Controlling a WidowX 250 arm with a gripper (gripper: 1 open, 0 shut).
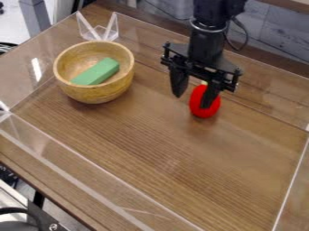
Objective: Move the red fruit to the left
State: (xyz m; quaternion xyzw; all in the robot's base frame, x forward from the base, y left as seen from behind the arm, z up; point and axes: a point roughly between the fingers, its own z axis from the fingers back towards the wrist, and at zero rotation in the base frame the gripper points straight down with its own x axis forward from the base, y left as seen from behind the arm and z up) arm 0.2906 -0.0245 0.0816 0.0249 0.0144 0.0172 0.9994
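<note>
While the black gripper [201, 93] points straight down over the right-hand part of the wooden tabletop [157, 144], its two dark fingers [182, 87] stand apart, one to the left of the red fruit [205, 104], the other in front of it. Jaws part-spread, not straddling the fruit; whether the right fingertip presses on it or just hangs in front of it cannot be told from this view. Left finger hangs clear to the picture-left of the fruit, right finger runs down in front of the fruit's upper half and hides part of it. Red fruit sits on the table surface, right of centre, well apart from the wooden bowl [67, 83]. Fruit's green top barely visible here, mostly covered by the gripper.

Wooden bowl is at the upper left of the table, upright, with a green rectangular block [96, 71] lying tilted inside it. Bowl and gripper are separated by a bare stretch of wood grain.

Black arm column [212, 23] rises from the gripper out of the top of the frame. Clear acrylic walls [49, 153] edge the table, one low wall running along the near-left side, another on the right edge. Behind the bowl a clear plastic piece [99, 27] stands up at the back edge. Background past the table is a grey wood-plank surface with a cable, and pale floor at the upper left
</note>
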